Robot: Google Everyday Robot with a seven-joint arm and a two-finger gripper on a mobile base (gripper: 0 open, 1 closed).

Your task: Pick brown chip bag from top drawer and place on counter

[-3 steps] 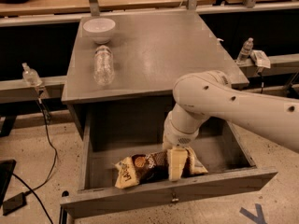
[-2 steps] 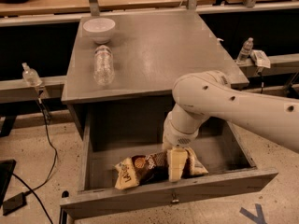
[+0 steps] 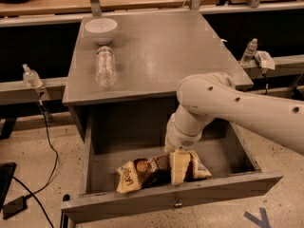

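Your largest surface is the counter [image 3: 161, 51], the grey cabinet top that fills the upper middle of the view. Below it, the top drawer [image 3: 142, 204] stands pulled well out towards you, with its small metal knob [image 3: 177, 203] at the middle of the front panel. The robot's cream arm [image 3: 247, 108] comes in from your right and bends down over the drawer's opening.

The brown chip bag [image 3: 142, 171] lies on its side on the drawer floor, close behind the front panel and a little right of centre. The gripper [image 3: 179, 167] is down in the drawer, across the right part of the bag and touching it. You cannot tell how its jaws stand.

On the counter's left side, a clear water bottle [image 3: 105, 66] lies flat, with a white bowl [image 3: 100, 29] just behind it.
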